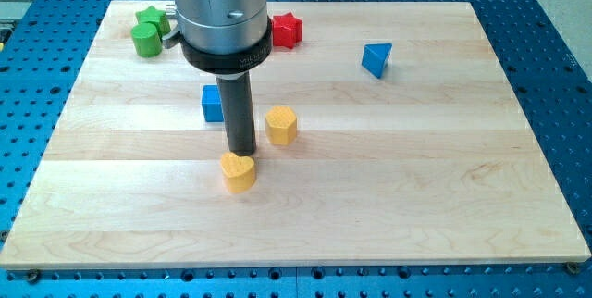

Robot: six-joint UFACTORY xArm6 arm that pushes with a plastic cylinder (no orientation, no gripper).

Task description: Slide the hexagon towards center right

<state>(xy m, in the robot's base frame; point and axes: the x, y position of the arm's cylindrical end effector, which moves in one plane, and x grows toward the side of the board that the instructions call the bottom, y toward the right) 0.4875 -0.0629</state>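
Note:
The yellow hexagon (281,125) stands on the wooden board (416,178) a little left of the middle. My tip (241,152) rests just to its lower left, a small gap apart. A yellow heart (239,171) lies right below the tip, touching or nearly touching it. A blue cube (212,104) sits behind the rod on its left, partly hidden by it.
A blue triangle (375,59) lies at the upper right. A red star (286,31) sits at the top, beside the arm's body. A green cylinder (145,39) and a green star (154,18) stand together at the top left corner.

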